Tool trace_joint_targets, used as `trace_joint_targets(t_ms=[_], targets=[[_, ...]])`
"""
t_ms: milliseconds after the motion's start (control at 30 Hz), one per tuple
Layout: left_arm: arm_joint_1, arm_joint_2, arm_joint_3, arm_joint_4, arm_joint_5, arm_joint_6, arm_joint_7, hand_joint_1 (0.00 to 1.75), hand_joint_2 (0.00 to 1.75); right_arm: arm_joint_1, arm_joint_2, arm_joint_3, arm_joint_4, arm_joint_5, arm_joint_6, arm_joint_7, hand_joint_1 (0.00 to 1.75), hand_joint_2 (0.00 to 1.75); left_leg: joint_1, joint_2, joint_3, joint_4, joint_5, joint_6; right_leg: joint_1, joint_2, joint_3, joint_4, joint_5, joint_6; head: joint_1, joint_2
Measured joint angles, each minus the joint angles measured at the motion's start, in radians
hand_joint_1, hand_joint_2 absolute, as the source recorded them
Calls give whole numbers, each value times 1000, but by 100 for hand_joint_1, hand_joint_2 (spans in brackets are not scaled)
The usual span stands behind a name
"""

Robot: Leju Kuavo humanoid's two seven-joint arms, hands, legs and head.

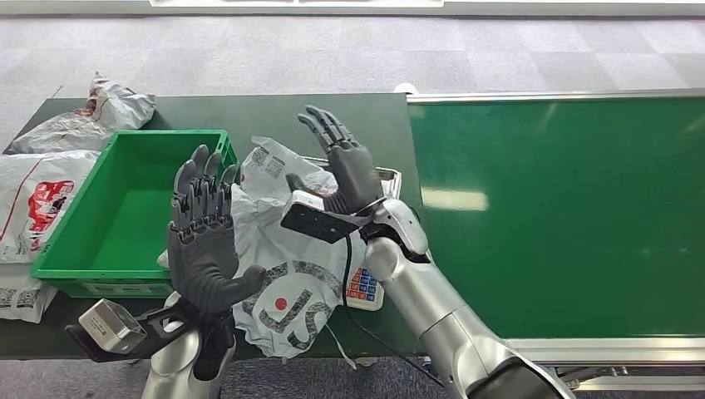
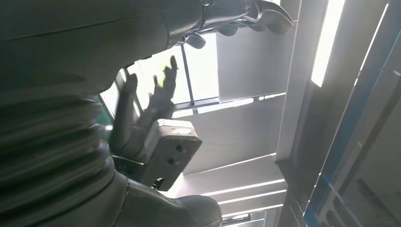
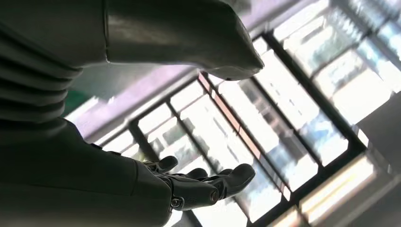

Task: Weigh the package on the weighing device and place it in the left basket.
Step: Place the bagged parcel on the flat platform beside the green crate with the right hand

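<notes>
A crumpled white and grey package (image 1: 283,249) with barcode labels lies on the weighing device, whose steel platter edge (image 1: 389,178) and keypad (image 1: 364,287) stick out from under it. My left hand (image 1: 204,241) is raised at the package's left side, fingers straight up and apart, holding nothing. On the package's far right side my right hand (image 1: 345,162) stands upright with its fingers spread, also holding nothing. The two palms do not face each other across the package. The green basket (image 1: 79,270) sits to the left, with nothing in it. The right wrist view shows the right hand's fingers (image 3: 208,184) spread against the windows.
Several other white packages (image 1: 37,199) lie left of and behind the basket on the dark green table (image 1: 249,112). A green conveyor belt (image 1: 565,216) with metal rails runs along the right. Grey carpet lies beyond.
</notes>
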Motion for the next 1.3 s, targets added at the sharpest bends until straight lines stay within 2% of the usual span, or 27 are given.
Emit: trace_joint_targets(t_ms=[67,133,233,333,467,600,700,767,867,1000,1133,1300], targets=[[7,0,0,-2,0,5,2,0,175,40,0,-19,-86,86,-188,34,0,0,0,0,0,0,0,0,0,0,0,0,0,0,0,0],[10,0,0,-2,-2,14,10,0,175,92,1,-50,-208,170,-296,35,0,0,0,0,0,0,0,0,0,0,0,0,0,0,0,0],[11,0,-1,-1,-21,36,22,0,175,162,8,-117,-415,227,-340,6,0,0,0,-1,-1,0,-1,1,0,-1,-1,0,0,0,0,0],[8,1,-4,6,-109,108,46,0,175,223,11,-196,-643,163,-345,-60,0,0,-1,-2,-2,0,-1,1,-1,-2,-1,-1,0,1,0,0],[-23,17,-5,61,-371,280,142,0,175,287,12,-309,-937,-10,-346,-185,0,175,-1,-3,-1,0,-2,2,-2,-3,-1,-1,-1,1,0,0],[-90,53,-8,185,-761,411,326,0,175,345,12,-348,-1116,-58,-344,-211,0,175,-1,-1,0,0,-2,2,-2,-2,-1,-1,0,1,0,0],[-163,84,-43,331,-1151,438,544,0,175,366,12,-354,-1176,-53,-343,-207,0,175,-1,0,0,0,-1,1,-1,-1,0,-1,0,0,0,0],[-204,102,-74,430,-1347,431,640,0,175,370,12,-354,-1194,-41,-342,-199,0,175,-1,1,0,0,0,1,-1,0,0,-1,1,0,0,0],[-258,113,-113,567,-1471,412,688,0,175,372,12,-354,-1203,-45,-341,-205,0,175,-1,1,1,0,0,1,-1,1,0,-1,1,0,0,0],[-327,118,-153,704,-1529,393,706,0,175,373,12,-354,-1203,-54,-340,-213,0,175,-1,-3,4,0,0,3,-1,-3,7,-1,-1,2,0,0],[-368,118,-177,783,-1545,356,695,175,175,373,12,-353,-1202,-61,-340,-213,0,175,-1,-11,12,-1,-6,6,-3,-11,21,-1,-11,5,0,0],[-379,117,-199,838,-1548,323,670,175,175,372,12,-351,-1197,-66,-340,-213,0,175,-2,-14,23,-2,-16,8,-5,-15,38,-3,-22,6,0,0]])
